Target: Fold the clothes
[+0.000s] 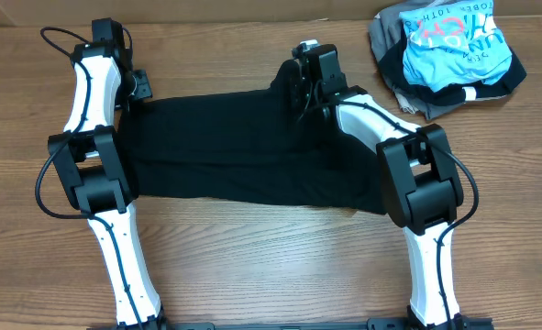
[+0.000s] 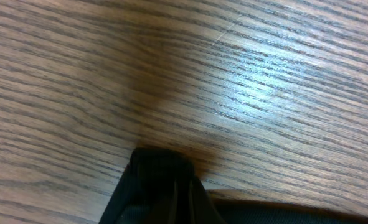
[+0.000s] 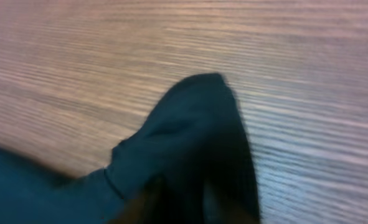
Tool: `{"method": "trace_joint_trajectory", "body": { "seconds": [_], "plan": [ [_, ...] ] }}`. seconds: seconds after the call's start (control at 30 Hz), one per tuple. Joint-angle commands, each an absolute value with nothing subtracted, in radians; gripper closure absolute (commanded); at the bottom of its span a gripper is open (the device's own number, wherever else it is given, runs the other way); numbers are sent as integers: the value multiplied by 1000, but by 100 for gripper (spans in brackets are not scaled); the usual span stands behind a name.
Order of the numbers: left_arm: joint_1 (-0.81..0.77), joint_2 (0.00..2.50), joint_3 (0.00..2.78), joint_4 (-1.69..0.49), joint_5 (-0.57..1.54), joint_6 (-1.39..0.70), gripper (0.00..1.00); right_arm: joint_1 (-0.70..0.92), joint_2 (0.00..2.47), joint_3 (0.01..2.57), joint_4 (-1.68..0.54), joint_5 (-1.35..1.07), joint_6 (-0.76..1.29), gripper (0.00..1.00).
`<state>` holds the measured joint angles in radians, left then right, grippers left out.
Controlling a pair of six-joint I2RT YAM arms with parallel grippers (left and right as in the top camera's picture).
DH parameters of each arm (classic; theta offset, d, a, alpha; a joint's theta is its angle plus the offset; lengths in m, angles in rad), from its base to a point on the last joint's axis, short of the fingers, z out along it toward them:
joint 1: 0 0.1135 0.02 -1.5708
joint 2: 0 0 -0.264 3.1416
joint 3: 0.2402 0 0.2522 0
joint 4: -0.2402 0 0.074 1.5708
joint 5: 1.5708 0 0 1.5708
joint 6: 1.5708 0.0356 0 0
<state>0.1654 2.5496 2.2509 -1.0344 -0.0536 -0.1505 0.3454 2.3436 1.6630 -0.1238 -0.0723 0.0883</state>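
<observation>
Across the middle of the counter lies a black garment, spread wide and flat. At its far left corner the left pincer is closed on a fold of the fabric. At its far right corner the right pincer is closing on a raised peak of cloth; that close view is blurred. Well apart, in the far right corner, a light-blue shirt sits bundled with a grey garment.

The clothes are thin, soft black cloth, matt and lightly creased. The table is smooth wood grain with a soft sheen. At one o'clock, the light-blue shirt is printed cloth and the grey garment is dull cloth. The arm shells look like glossy white plastic.
</observation>
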Motion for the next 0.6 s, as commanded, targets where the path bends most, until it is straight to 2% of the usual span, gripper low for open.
{"method": "trace_joint_trajectory", "body": {
  "seconds": [0.0,0.07,0.27,0.5,0.57],
  "plan": [
    [163,2592,2254,-1050,-52,-162,96,320,2366,1706,-134,-42,109,90],
    [165,2591,2254,-1050,-55,-161,96,310,2366,1745,-175,-42,109,96],
    [171,2581,2278,-1094,-60,-162,96,286,2366,1979,-448,-42,106,96],
    [171,2565,2429,-1264,-60,-161,96,287,2366,2311,-935,-62,104,96],
    [170,2565,2502,-1367,-60,-161,96,288,2366,2384,-1143,-102,107,96]
  ]
}}
